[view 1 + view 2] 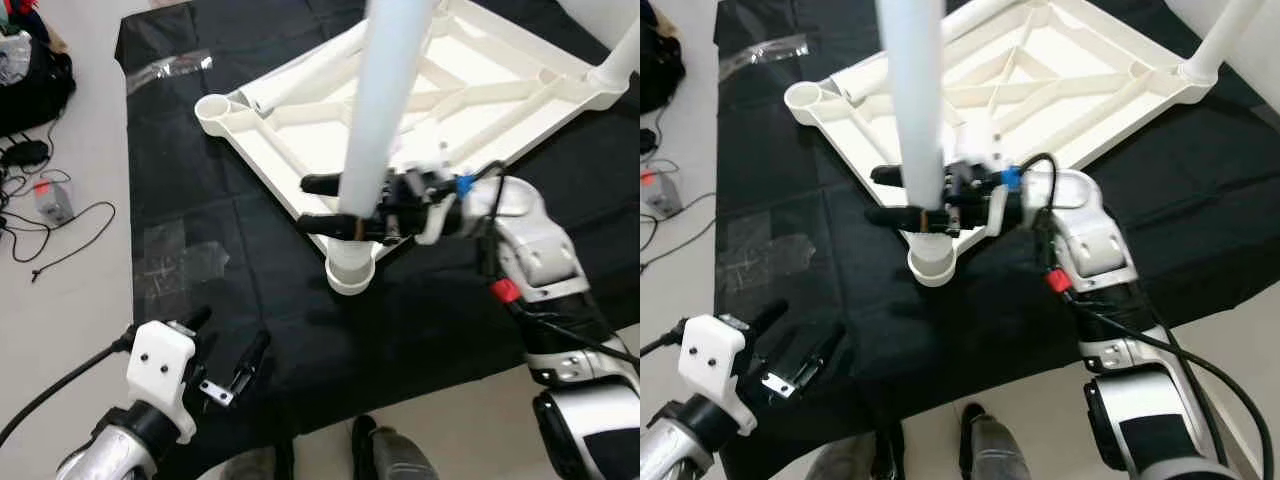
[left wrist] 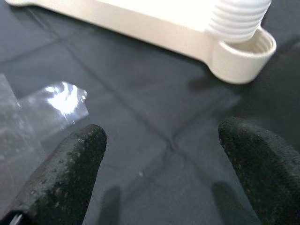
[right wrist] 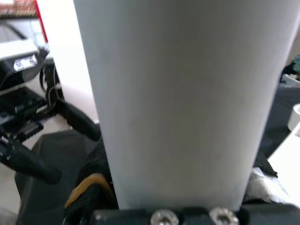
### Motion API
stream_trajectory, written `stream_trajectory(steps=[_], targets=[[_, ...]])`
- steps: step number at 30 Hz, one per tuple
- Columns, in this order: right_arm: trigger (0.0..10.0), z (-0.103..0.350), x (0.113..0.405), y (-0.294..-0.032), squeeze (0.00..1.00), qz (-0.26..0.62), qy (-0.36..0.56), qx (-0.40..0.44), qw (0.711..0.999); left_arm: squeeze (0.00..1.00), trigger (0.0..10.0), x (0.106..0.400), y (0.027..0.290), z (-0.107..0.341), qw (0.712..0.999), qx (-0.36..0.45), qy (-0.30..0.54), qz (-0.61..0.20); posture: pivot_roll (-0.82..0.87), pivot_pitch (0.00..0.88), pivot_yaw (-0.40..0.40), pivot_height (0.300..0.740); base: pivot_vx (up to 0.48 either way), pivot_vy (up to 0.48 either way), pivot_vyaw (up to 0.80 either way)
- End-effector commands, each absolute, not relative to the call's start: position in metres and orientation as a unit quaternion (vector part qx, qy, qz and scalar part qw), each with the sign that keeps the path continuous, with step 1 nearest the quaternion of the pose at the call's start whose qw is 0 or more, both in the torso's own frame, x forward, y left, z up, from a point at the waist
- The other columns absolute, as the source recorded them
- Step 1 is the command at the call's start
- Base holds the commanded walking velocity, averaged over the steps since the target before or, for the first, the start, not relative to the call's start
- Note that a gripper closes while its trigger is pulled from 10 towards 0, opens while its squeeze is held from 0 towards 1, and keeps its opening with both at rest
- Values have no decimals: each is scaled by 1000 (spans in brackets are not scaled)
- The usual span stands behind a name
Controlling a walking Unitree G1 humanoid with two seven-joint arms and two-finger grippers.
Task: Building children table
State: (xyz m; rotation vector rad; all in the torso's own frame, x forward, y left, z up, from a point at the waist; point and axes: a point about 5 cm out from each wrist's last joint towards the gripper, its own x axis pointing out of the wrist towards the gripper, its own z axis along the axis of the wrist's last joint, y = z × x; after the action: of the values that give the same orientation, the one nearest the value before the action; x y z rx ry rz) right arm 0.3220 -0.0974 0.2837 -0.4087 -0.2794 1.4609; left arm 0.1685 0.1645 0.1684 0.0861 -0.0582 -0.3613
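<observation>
Left gripper [image 1: 225,350]: lower left of frame, fingers apart, idle over black cloth [image 1: 180,200].
Right gripper [image 1: 335,205]: frame centre, clamped on upright table leg [image 1: 385,90], low, above corner socket [image 1: 350,272].
Tabletop [image 1: 300,130]: upside down, upper centre.
Leg prob. light, stiff, smooth plastic; grip low nr threads.

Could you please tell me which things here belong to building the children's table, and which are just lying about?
Part of the job:
- upside-down white tabletop
- white leg gripped by the right gripper, just above the near corner socket
- leg already fitted at the far corner
- empty corner socket

Lying about:
- clear plastic wrap
- black bag
- cables
</observation>
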Motion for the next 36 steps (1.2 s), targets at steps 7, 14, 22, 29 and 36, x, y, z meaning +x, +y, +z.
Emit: stream_trajectory(steps=[7,14,22,29,36], targets=[[10000,281,325,-101,0,675,-104,-187,706,0,10000,173,162,171,985,32,-58,-162,41,364,-45,740,0,0,0],[10000,292,316,-106,0,700,-119,-161,686,0,10000,176,155,173,980,33,-74,-182,55,377,-53,740,0,0,0],[10000,288,313,-107,0,703,-129,-143,685,0,10000,178,153,172,978,33,-80,-192,68,383,-33,740,0,0,0],[10000,281,312,-108,0,703,-127,-136,686,0,10000,179,152,172,977,34,-82,-196,74,384,-29,740,0,0,0],[10000,279,310,-108,0,705,-124,-134,685,0,10000,180,152,171,976,33,-85,-197,69,384,-27,740,0,0,0]])
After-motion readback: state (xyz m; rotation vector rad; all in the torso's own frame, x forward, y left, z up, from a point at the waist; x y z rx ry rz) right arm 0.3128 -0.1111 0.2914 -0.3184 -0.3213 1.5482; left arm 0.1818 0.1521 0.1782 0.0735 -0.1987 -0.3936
